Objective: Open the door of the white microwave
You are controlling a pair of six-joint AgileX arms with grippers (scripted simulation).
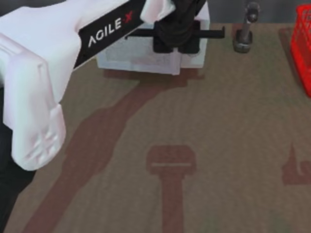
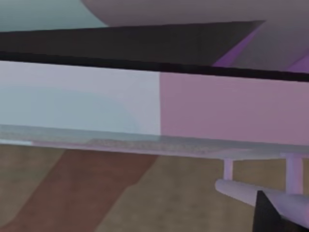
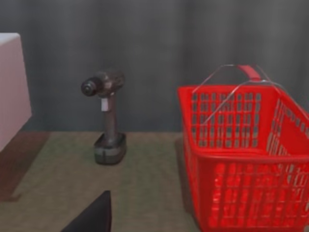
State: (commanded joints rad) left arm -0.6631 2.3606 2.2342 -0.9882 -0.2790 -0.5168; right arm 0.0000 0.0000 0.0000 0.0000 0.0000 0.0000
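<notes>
The left gripper [image 1: 176, 31] sits at the front of the white microwave [image 1: 146, 56], at the far edge of the counter [image 1: 218, 126] in the top view. Its black body covers the fingers from above, so whether the jaws are spread or closed I cannot tell. A thin dark bar runs across the gripper, sticking out to its right.

The left wrist view adds what the top view hides: the door [image 2: 145, 142] seen edge-on as a thin pale slab with a speckled strip, below the microwave's pale front, and a rounded pale handle [image 2: 260, 193] standing off it on two short posts. A dark fingertip [image 2: 268, 215] lies against that handle near the frame's edge. Whether the door is ajar cannot be judged.

The right gripper does not show in the top view; in the right wrist view only one dark finger [image 3: 94, 217] appears, so its jaws cannot be read either. That view shows a grey power drill [image 3: 108, 121] standing upright on the counter and a red basket [image 3: 241, 159] beside it, with a corner of the microwave at the side.
</notes>
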